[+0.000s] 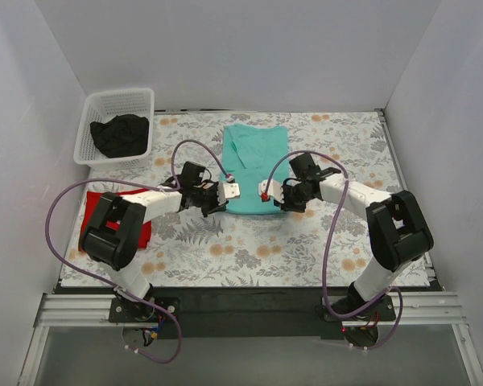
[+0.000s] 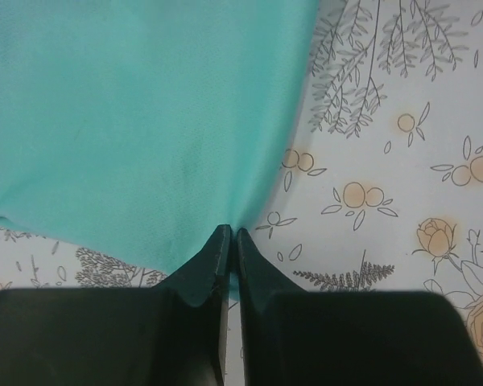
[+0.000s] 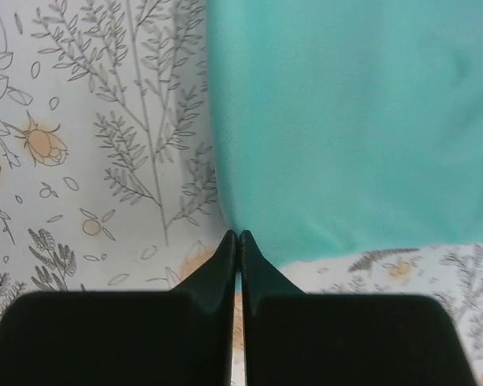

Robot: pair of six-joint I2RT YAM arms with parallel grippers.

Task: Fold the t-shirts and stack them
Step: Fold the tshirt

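L tool & R tool each pinched shut on teal t-shirt near-edge corners.

Overhead; wrist close-ups on teal t-shirt

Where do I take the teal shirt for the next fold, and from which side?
Take the teal shirt by its two near corners, one arm each, each coming in low from its own side. It lies flat as a narrow strip running away from the arms, so those corners are its free end. The left gripper and right gripper are shut on them.
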